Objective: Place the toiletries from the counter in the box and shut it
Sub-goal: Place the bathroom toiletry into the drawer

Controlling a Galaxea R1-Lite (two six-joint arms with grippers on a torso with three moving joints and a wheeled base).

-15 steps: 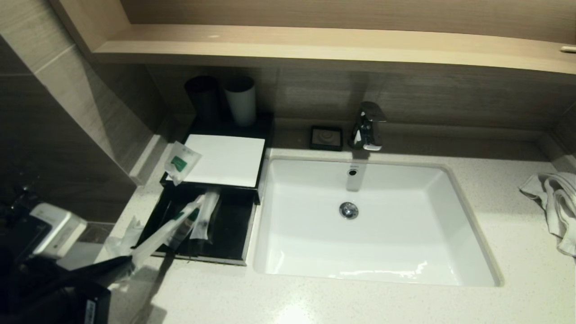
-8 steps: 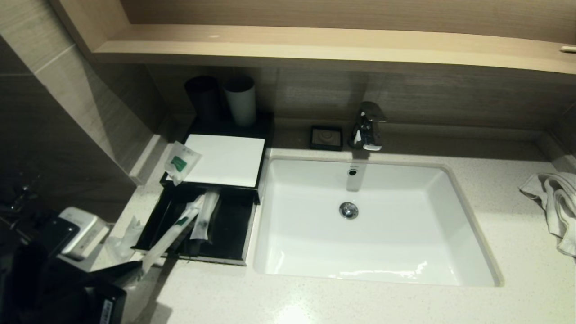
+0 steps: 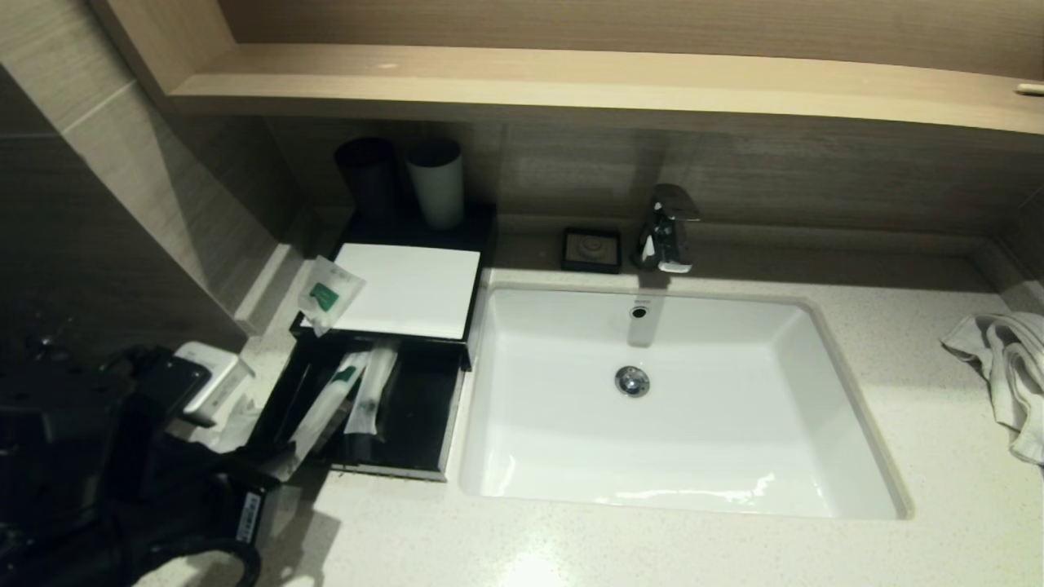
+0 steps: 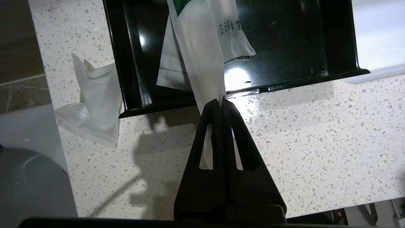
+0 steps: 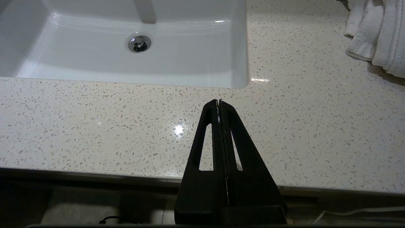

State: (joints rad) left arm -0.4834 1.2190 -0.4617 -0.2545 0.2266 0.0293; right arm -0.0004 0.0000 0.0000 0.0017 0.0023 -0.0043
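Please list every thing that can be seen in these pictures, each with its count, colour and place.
toiletry packets: four, translucent white; one on the box's white panel, two in the drawer, one on the counter left of the drawer.
box: one, black with white panel, left of the basin; drawer open.
cups: two, one black, one white, on the back of the box's top.
soap dish: one, black, beside the faucet.
faucet: one, chrome, behind the basin.
basin: one, white, in the counter.
towel: one, white, far right.
left gripper: shut on a long packet, at the drawer's front edge.
right gripper: shut, over the counter's front.
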